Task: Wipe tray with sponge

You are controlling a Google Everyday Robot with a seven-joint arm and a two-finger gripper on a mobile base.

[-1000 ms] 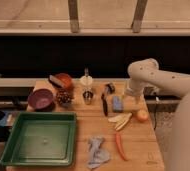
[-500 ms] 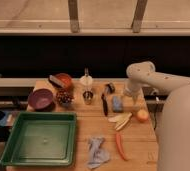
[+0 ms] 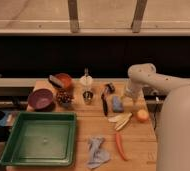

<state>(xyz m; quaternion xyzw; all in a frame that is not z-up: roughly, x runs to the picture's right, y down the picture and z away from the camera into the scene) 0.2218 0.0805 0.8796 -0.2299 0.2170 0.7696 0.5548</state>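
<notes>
The green tray (image 3: pixel 38 141) lies well left of the blue sponge (image 3: pixel 118 104) and nearer the table's front. My gripper (image 3: pixel 130 98) hangs just right of the sponge. It is part open and not holding anything. The sponge's long axis runs front to back, so I judge that a short leftward reach is needed.

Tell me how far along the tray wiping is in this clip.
Done: nothing visible yet; the green tray at the table's front left has no sponge in it. In hand: the gripper hangs low just right of the blue sponge, which lies on the wooden table beside a black brush; it seems to be going for the sponge. Left: grasp the sponge, carry it to the tray, wipe.
</notes>
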